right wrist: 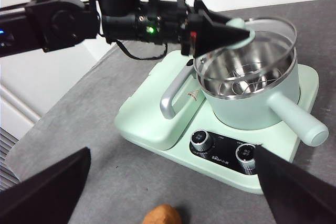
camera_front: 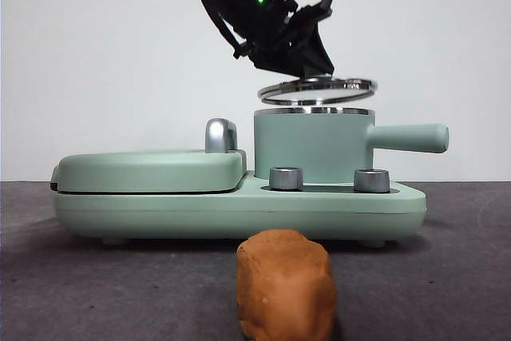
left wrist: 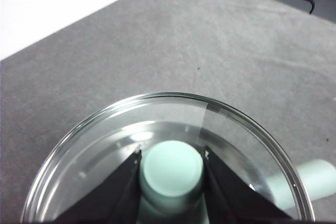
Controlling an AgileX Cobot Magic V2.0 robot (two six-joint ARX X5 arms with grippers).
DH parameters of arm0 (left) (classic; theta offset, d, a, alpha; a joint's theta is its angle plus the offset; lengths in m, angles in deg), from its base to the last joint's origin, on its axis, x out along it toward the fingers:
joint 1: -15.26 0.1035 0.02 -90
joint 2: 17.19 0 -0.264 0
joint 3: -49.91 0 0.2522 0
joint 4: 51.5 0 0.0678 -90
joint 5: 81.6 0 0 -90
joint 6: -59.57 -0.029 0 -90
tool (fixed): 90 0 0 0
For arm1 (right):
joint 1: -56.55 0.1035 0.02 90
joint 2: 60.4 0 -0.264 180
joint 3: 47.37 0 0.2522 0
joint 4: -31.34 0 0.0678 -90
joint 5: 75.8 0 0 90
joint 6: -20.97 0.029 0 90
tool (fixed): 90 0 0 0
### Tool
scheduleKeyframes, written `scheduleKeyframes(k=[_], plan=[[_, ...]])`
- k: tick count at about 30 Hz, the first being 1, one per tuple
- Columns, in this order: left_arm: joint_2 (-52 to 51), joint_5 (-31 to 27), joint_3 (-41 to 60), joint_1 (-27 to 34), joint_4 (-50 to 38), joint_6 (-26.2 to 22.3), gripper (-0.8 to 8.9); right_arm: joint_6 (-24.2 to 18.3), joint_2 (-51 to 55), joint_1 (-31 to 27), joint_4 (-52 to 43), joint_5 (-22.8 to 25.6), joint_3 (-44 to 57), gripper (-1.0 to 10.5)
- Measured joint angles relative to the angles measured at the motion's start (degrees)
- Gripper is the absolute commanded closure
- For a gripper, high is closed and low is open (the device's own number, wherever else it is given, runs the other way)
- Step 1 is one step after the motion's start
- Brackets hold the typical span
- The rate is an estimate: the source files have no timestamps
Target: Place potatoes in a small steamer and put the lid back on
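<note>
Overhead, we see the left gripper (camera_front: 318, 77) clenching the lid (camera_front: 318, 89) by its mint knob, glass clear, steel-rimmed; right gripper (right wrist: 173, 192) gapes.

Glass lid (camera_front: 318, 89) hangs tilted just above the open mint-green steamer (camera_front: 313, 145); orange-brown potato (camera_front: 286, 285) lies on the table.

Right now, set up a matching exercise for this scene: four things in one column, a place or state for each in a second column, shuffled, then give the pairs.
1. round glass lid with mint-green knob
2. orange-brown rough-skinned potato
3. mint-green cylindrical steamer pot
4. right gripper

A. open, holding nothing
B. uncovered, standing on the cooker base
C. lying on the grey table in front of the cooker
D. held just above the pot by the left gripper

Pairs: 1-D, 2-C, 3-B, 4-A
</note>
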Motion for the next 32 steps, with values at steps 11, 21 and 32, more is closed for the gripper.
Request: scheduleKeyframes(k=[11, 21, 32], plan=[[-11.61, 0.02, -0.22, 1.77, 16.50, 0.81, 7.66, 4.31, -1.99, 3.45, 0.07, 0.55, -0.02, 4.5], [-20.87, 0.04, -0.22, 4.72, 25.03, -1.46, 7.97, 9.07, -11.76, 21.59, 0.09, 14.34, -0.02, 4.5], [-24.96, 0.00, -0.72, 8.04, 34.53, -4.04, 7.98, 13.62, -30.75, 44.39, -0.46, 32.83, -0.04, 4.5]])
